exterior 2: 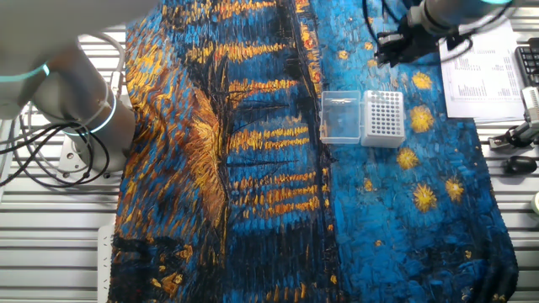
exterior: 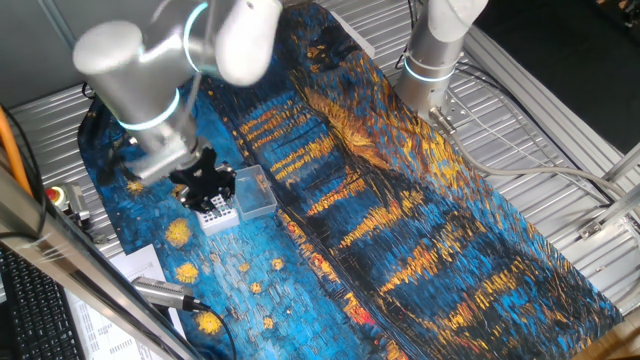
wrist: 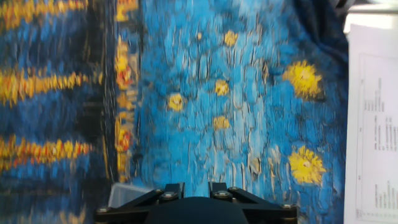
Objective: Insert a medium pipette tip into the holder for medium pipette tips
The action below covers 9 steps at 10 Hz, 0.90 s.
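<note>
The gripper (exterior 2: 389, 52) hovers at 12 o'clock above the holder (exterior 2: 382, 118); its opening cannot be told. A clear box (exterior 2: 340, 117) touches the holder at 9 o'clock.

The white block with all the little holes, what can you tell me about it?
The holder for medium pipette tips is a small white square block, plastic by its look. Its top is a neat grid of dark little holes. It sits flat on the blue painted cloth, right beside the clear box. The gripper is up above the cloth, not touching it. Whether any holes hold tips is too small to tell.
</note>
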Each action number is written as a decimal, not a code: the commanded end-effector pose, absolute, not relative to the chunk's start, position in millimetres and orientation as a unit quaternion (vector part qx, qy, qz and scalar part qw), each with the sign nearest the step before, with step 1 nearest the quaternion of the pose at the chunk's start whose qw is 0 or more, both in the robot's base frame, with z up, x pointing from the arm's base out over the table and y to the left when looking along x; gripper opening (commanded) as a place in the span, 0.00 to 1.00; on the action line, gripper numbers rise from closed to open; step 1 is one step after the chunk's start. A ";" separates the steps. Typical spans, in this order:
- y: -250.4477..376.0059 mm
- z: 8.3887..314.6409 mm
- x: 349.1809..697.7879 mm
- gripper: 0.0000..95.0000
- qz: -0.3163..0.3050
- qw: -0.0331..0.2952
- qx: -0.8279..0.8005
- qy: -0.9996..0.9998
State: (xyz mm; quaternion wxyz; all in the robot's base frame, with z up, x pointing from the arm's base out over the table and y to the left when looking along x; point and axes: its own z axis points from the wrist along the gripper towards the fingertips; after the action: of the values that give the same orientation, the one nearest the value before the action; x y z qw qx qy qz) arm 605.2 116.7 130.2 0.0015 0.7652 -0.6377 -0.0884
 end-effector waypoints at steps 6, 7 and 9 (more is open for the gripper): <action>110.4 118.9 596.1 0.20 -0.080 -0.002 0.859 -0.505; 109.4 117.2 593.1 0.20 -0.079 -0.001 0.862 -0.501; 108.1 113.1 587.5 0.20 -0.073 0.006 0.869 -0.489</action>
State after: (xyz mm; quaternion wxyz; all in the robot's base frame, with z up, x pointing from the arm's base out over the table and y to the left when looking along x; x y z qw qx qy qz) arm 589.2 109.1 113.1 0.0055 0.8677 -0.4915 -0.0747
